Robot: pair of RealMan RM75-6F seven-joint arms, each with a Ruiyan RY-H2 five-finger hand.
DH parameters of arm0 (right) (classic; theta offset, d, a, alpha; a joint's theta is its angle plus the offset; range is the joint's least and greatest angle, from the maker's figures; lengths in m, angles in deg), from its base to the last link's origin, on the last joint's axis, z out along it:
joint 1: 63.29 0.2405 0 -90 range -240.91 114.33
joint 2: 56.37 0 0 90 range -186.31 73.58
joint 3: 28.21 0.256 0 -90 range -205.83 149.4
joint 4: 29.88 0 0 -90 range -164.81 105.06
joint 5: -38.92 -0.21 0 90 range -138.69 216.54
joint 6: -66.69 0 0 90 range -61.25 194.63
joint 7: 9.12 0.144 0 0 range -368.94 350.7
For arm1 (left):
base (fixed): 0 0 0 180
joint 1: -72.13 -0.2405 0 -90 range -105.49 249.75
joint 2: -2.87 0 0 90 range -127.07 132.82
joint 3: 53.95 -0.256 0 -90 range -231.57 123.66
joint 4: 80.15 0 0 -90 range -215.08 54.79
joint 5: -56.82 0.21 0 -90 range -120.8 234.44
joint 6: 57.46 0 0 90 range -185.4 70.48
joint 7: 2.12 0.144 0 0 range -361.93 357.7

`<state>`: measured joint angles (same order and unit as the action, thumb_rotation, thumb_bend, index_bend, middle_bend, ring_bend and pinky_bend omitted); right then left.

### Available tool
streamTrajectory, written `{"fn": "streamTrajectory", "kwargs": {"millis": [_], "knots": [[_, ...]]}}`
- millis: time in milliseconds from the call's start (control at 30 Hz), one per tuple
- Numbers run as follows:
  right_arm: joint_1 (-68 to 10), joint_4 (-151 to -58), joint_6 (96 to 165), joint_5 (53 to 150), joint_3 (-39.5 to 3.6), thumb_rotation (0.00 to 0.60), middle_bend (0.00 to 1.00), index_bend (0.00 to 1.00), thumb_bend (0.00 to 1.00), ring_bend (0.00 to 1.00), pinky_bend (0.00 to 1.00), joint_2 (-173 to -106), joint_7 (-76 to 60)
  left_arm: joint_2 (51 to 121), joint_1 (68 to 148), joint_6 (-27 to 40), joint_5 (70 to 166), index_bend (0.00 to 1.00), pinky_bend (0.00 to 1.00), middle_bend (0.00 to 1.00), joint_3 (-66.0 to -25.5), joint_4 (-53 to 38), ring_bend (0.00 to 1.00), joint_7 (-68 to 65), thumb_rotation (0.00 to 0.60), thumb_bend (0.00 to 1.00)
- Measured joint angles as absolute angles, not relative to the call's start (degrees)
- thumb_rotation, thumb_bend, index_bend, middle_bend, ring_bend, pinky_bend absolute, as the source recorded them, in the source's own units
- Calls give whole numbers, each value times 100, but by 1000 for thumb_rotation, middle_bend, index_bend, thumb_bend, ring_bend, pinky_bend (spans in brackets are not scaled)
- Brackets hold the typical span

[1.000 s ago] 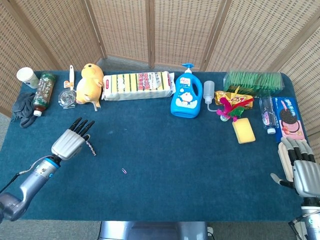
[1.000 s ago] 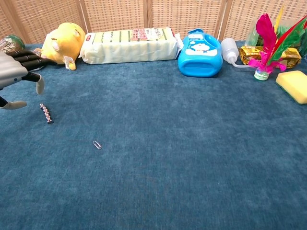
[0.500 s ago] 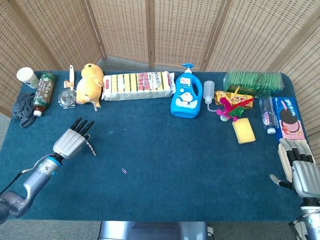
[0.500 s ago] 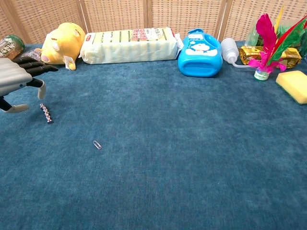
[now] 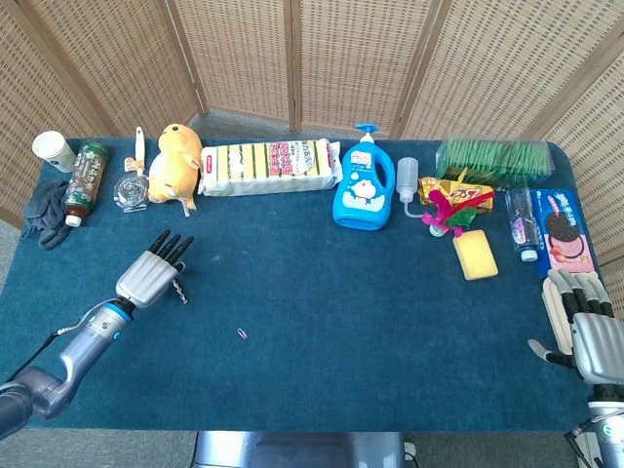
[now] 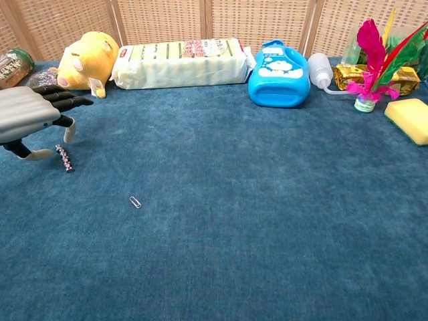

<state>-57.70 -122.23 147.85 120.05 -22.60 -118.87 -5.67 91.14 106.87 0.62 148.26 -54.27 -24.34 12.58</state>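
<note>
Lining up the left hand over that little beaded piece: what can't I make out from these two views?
- Beaded piece: head view, left hand covers part; contact with fingers unclear.
- Paperclip: too small in head view.
- Right hand: cut by head view's edge; absent from chest view.
- Sponge: cut by chest view's edge.

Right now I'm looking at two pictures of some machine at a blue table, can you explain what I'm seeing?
It is a two-armed robot with metal, human-like hands. One picture looks down from its head, the other looks forward from its chest. The left hand hovers open over a small beaded piece, holding nothing. The right hand waits open at the table's edge. Nearby lie a tiny paper clip, a yellow plush toy, a blue soap bottle and a yellow sponge.
</note>
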Motion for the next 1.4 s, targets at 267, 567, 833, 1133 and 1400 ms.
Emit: {"fn": "streamTrajectory", "kwargs": {"millis": [267, 567, 833, 1133, 1400], "knots": [[-5776, -12221, 14802, 12015, -2254, 600, 0, 0, 0, 0, 0, -11873, -509, 9137, 10720, 13, 14753, 418, 0, 0, -5431, -2396, 0, 1427, 600, 617], [-5781, -12226, 14809, 12032, -2258, 600, 0, 0, 0, 0, 0, -11855, -465, 9187, 10730, 7, 14708, 419, 0, 0, -5475, -2401, 0, 1545, 600, 625], [-5786, -12219, 14829, 12033, -2254, 600, 0, 0, 0, 0, 0, -11850, -490, 9233, 10741, -14, 14663, 421, 0, 0, -5498, -2485, 0, 1580, 600, 642], [-5803, -12228, 14903, 12052, -2248, 600, 0, 0, 0, 0, 0, -11863, -593, 9292, 10764, -27, 14627, 426, 0, 0, -5506, -2511, 0, 1715, 600, 665], [-5813, -12237, 14913, 12060, -2246, 600, 0, 0, 0, 0, 0, -11840, -547, 9289, 10751, 35, 14584, 477, 0, 0, -5495, -2475, 0, 1875, 600, 702]]}}
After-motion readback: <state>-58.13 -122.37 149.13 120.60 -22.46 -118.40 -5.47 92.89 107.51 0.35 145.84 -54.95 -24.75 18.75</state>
